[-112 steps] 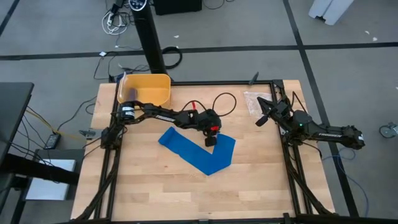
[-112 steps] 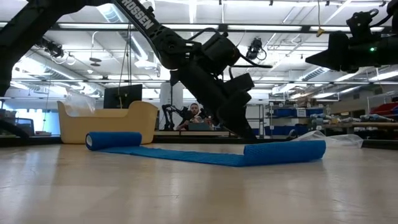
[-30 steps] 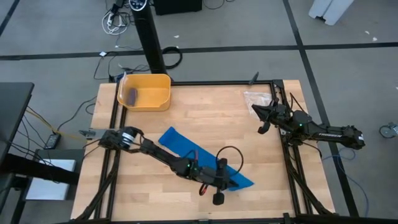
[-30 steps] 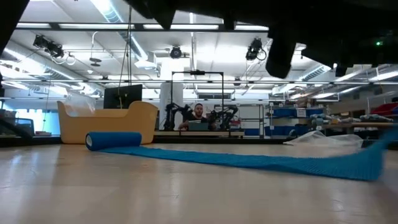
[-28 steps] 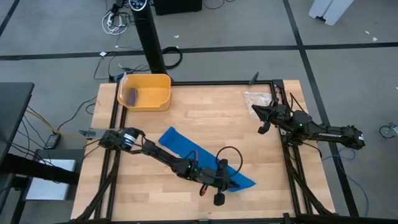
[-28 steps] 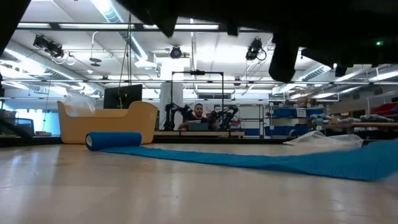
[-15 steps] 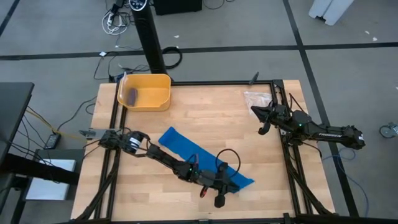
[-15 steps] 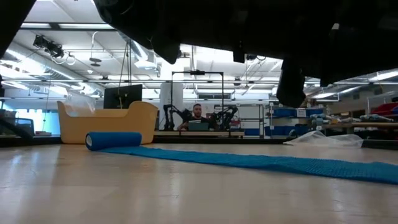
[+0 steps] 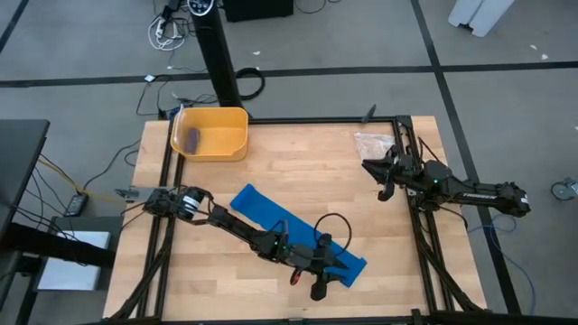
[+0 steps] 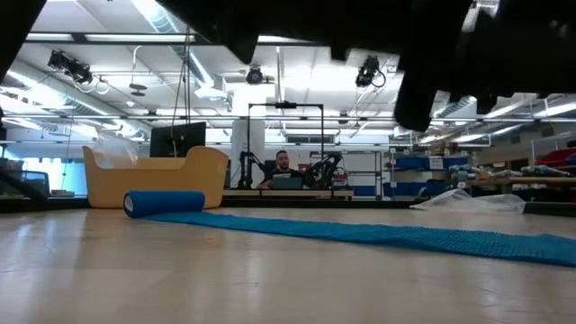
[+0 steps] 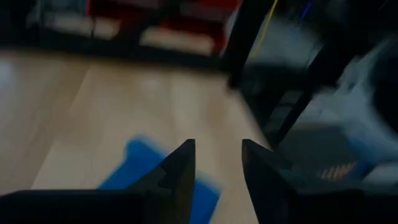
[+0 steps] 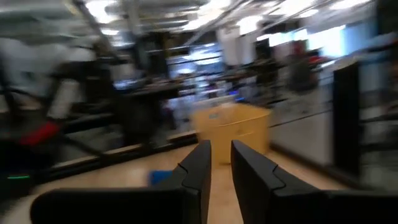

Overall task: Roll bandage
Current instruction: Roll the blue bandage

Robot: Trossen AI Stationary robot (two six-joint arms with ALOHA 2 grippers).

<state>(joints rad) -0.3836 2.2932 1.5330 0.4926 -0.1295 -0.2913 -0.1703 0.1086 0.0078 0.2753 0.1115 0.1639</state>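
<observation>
Bandage end under left tool

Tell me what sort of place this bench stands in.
Most likely a large robotics lab or workshop: the low view shows rows of ceiling strip lights, another robot arm rig with a person seated at it, and storage shelving behind the wooden table.

Both arms are slim, dark, near-black linkages of jointed segments; the left arm carries a pale silver-white joint housing far back from its hand, a thin black cable that loops up just behind the left hand, and small red and green spots on the wrist block next to that loop. The right arm shows a small green light on the block behind the right hand. Seen from the wrists, each hand ends in two flat, matt black fingers that taper to blunt tips, the right hand's fingers alike.
</observation>
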